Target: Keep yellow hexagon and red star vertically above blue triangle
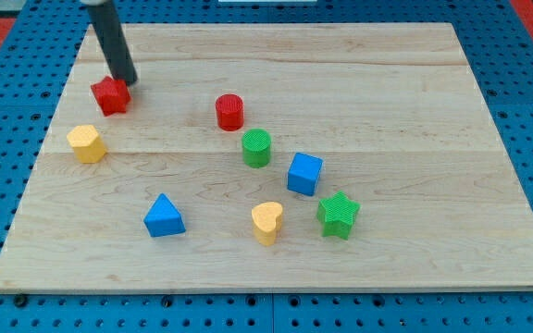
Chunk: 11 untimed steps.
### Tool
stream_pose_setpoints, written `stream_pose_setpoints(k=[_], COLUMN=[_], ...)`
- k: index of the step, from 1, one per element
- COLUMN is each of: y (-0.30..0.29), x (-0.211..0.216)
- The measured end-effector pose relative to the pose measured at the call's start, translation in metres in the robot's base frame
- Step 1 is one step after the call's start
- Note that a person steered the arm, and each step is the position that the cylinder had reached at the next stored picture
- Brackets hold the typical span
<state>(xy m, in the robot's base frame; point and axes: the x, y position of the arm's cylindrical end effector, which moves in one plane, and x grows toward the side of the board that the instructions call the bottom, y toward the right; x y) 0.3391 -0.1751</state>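
The red star (111,95) lies at the view's upper left of the wooden board (387,83). My tip (124,80) touches its upper right edge, the dark rod rising toward the view's top. The yellow hexagon (87,142) lies below and a little left of the red star. The blue triangle (164,216) lies lower down, to the right of the hexagon and well below both.
A red cylinder (229,112) and a green cylinder (256,148) sit near the board's middle. A blue cube (304,174), a yellow heart (266,222) and a green star (338,215) lie right of the blue triangle. Blue pegboard surrounds the board.
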Motion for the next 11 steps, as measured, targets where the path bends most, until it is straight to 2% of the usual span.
stream_pose_setpoints(k=[1,2,3,4,5,6,7,8,9,10,11], y=[0.005,-0.052,-0.067,-0.129,-0.128,-0.065,-0.026,-0.07,-0.057,-0.044,-0.067], x=[0.0,-0.022,-0.063,-0.015,0.047,0.073,0.116,0.119,0.161,0.161,0.147])
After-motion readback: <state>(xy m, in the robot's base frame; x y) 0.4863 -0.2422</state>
